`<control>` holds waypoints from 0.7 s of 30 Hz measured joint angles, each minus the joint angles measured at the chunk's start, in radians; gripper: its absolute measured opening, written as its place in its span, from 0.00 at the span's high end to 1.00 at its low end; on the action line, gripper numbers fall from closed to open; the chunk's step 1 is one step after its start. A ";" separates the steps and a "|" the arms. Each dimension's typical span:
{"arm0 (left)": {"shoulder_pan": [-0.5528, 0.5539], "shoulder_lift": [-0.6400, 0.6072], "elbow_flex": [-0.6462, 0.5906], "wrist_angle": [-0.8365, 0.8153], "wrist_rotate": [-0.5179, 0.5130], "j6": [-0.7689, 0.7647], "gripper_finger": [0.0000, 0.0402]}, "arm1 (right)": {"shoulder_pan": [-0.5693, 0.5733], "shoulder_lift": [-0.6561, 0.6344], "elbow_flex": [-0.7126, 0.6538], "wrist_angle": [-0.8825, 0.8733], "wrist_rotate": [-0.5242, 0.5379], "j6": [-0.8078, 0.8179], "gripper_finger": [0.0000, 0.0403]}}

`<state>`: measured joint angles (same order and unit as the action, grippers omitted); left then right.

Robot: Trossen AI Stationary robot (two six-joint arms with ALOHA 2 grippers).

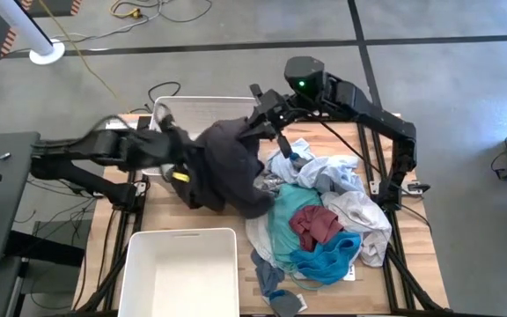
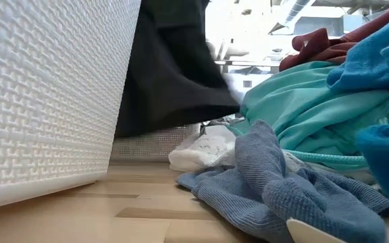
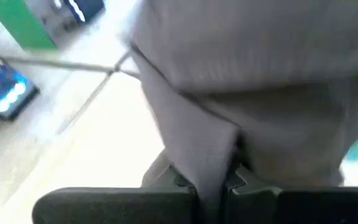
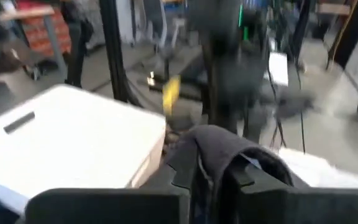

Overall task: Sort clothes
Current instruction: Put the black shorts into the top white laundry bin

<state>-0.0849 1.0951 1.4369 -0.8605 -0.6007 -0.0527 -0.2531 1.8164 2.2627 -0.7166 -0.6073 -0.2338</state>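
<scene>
Because both grippers pinch only thin folds of the same dark grey garment (image 1: 227, 167), the likeliest failure is a slip. The left gripper (image 3: 213, 180) has its jaws closed tight on a fold, seen in the left wrist view between the fingers at the bottom centre. The right gripper (image 4: 216, 174) has a dark fold draped between its fingers at the lower centre of its own view, with the jaws only narrowly parted, so its grip looks the looser one. If that fold pulls free, the garment would hang from the left gripper alone and could sag back onto the pile.

Outward from the jaws, the garment stretches between the two arms at the centre of the high view, its body hanging over the near edge of the upper white bin (image 1: 201, 110). Its hem could drag on the heap of clothes (image 1: 324, 220) lying right of centre, catching the teal piece (image 1: 293, 211) beside it. A second white bin (image 1: 181, 269) sits at lower left.
</scene>
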 joint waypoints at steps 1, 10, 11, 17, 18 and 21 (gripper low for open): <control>0.000 -0.018 0.011 0.009 -0.003 0.006 1.00 | 0.000 0.000 0.000 -0.032 0.018 -0.011 0.84; 0.000 -0.110 0.121 0.177 -0.051 0.145 1.00 | 0.030 0.002 -0.032 -0.163 0.171 -0.106 0.69; 0.000 -0.109 0.137 0.192 -0.063 0.168 1.00 | 0.036 0.002 -0.042 -0.156 0.196 -0.108 0.65; 0.009 -0.068 0.215 0.302 -0.137 0.324 1.00 | 0.047 0.004 -0.112 -0.136 0.303 -0.105 0.43; 0.014 -0.060 0.226 0.320 -0.143 0.349 1.00 | 0.047 0.004 -0.131 -0.124 0.304 -0.096 0.40; 0.045 -0.026 0.258 0.374 -0.152 0.427 1.00 | 0.047 0.004 -0.183 -0.104 0.304 -0.073 0.38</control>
<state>-0.0402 1.0693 1.6946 -0.4860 -0.7530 0.3741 -0.2065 1.8207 2.0798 -0.8206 -0.3031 -0.3069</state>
